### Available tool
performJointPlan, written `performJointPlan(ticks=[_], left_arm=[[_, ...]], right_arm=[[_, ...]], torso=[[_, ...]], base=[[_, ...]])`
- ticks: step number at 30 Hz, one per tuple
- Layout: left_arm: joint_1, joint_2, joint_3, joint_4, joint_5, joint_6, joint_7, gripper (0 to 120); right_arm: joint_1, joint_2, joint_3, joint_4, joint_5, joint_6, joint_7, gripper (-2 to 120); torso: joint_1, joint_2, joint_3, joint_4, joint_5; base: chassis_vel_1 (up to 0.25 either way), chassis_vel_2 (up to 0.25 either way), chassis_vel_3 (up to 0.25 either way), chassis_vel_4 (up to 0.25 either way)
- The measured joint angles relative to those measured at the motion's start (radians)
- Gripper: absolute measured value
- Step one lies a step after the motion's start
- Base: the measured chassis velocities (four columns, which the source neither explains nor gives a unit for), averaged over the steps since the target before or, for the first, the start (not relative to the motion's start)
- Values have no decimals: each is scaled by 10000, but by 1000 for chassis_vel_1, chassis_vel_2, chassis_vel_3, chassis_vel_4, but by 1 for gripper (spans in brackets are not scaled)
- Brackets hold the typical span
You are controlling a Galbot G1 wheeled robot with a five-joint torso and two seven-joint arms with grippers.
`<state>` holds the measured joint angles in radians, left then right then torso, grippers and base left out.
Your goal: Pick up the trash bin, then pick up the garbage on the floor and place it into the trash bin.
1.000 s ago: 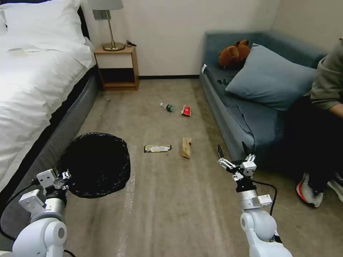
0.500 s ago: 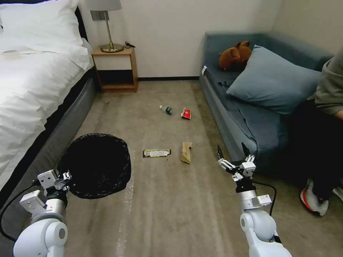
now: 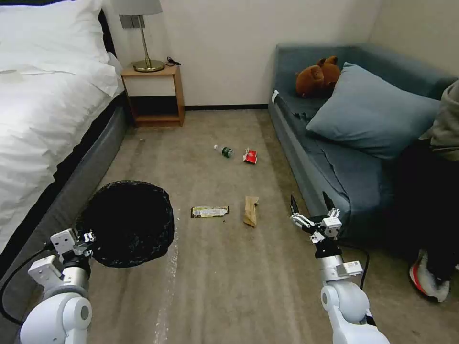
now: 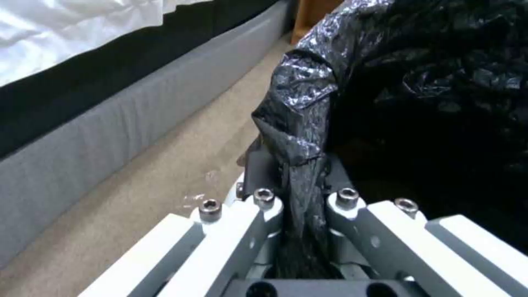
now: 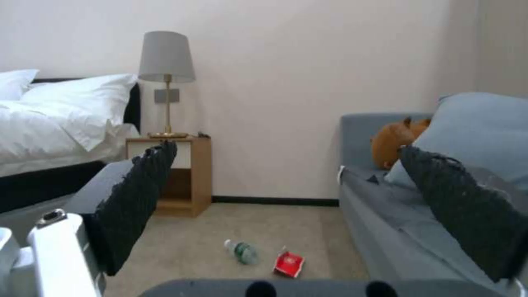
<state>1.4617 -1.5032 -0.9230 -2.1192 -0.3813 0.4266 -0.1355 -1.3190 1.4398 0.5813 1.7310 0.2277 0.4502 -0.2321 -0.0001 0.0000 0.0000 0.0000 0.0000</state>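
The trash bin (image 3: 129, 222), lined with a crinkled black bag (image 4: 308, 107), hangs off the floor (image 3: 224, 267) at the lower left. My left gripper (image 3: 88, 237) is shut on its rim and bag. Ahead on the carpet lie the garbage pieces: a yellow-and-black wrapper (image 3: 210, 211), a tan crumpled paper (image 3: 250, 210), a red-and-white packet (image 3: 250, 156) (image 5: 289, 264) and a small clear bottle (image 3: 224, 151) (image 5: 242, 251). My right gripper (image 3: 310, 207) is held open above the floor, right of the paper and close to the sofa front. Its black pads (image 5: 137, 198) frame the bottle and packet.
A bed (image 3: 43, 124) with white linen runs along the left. A wooden nightstand (image 3: 154, 95) with a lamp (image 3: 143, 33) stands at the far wall. A blue sofa (image 3: 344, 157) with a pillow and brown plush toy (image 3: 316, 76) lines the right, where a person's legs (image 3: 430, 224) rest.
The whole head view has shifted slightly, so the camera has moved. The litter sits a little lower in view. Both grippers hold the same pose, the bin still held.
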Motion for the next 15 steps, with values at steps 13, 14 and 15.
performJointPlan(ticks=[13, 14, 15], left_arm=[[90, -48, 7, -35, -41, -96, -61, 4], [90, -48, 7, -35, -41, -96, -61, 4], [97, -46, -3, -44, -75, -121, -61, 4]], right_arm=[[-99, 35, 6, 46, -45, 1, -34, 100], [-99, 35, 6, 46, -45, 1, -34, 100], [-98, 35, 6, 51, -51, 1, -34, 100]], torso=[[0, 0, 0, 0, 0], [0, 0, 0, 0, 0], [0, 0, -1, 0, 0]], base=[[-79, 79, 74, -79], [-61, 60, 39, -67], [-83, 68, 63, -67]])
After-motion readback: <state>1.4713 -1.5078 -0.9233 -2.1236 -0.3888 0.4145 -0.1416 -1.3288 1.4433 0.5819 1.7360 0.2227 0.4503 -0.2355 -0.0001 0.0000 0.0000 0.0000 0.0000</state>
